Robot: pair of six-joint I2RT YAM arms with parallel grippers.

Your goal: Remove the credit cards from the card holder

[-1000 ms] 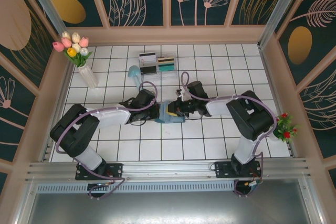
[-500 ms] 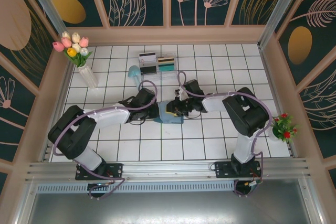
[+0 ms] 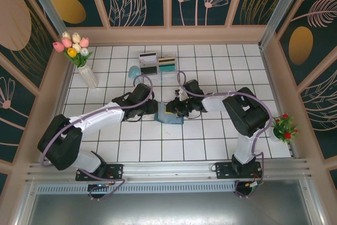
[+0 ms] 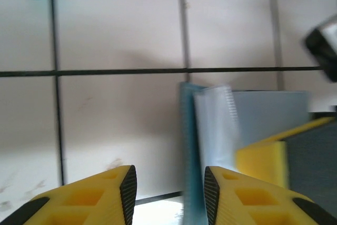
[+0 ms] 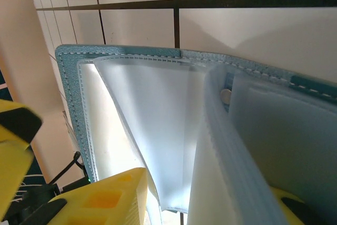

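Observation:
The card holder (image 3: pixel 171 115) lies open on the tiles at the middle, dark teal outside, pale blue inside. My left gripper (image 3: pixel 156 108) is at its left edge. In the left wrist view that gripper (image 4: pixel 170 175) is open, with the holder's teal edge (image 4: pixel 188 151) just inside the right finger. My right gripper (image 3: pixel 172 107) reaches in from the right. In the right wrist view it (image 5: pixel 210 188) is open, and the holder's translucent sleeves (image 5: pixel 158 130) hang between its fingers. Credit cards (image 3: pixel 148 58) stand in the clear box at the back.
The clear two-compartment box (image 3: pixel 158 63) sits on the far tiles, and a teal object (image 3: pixel 135 71) lies to its left. A vase of tulips (image 3: pixel 79 59) stands at the back left. A small red plant (image 3: pixel 285 128) is by the right wall.
My left gripper has opened and let go of the holder's edge. The right gripper's jaws have widened. The left gripper has shifted slightly away from the arm bases.

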